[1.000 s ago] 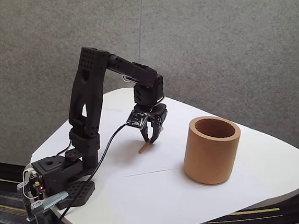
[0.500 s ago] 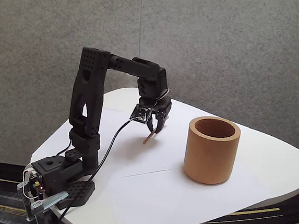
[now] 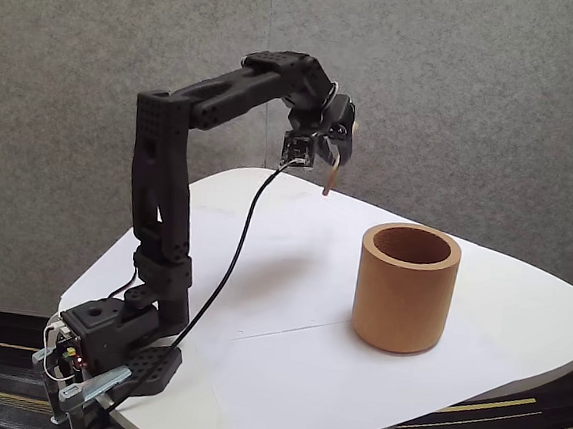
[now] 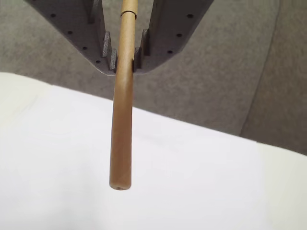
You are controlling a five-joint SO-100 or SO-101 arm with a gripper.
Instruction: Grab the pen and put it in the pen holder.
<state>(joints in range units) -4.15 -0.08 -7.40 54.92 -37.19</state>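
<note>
My black gripper is raised high above the white table, shut on the pen, a thin tan wooden stick whose lower end hangs below the fingers. In the wrist view the pen runs down from between the grey fingers, and the gripper clamps it near its upper part over the table. The pen holder, a wide tan-brown cup, stands upright on the table, to the right of the gripper and lower in the fixed view, its mouth open.
The white table has rounded edges and sits before a grey fabric wall. A black cable hangs from the wrist down to the arm's base at the table's front left corner.
The arm has lifted the pen from just above the table to well above it and swung slightly right, toward the cup's side. The cup has not moved.
</note>
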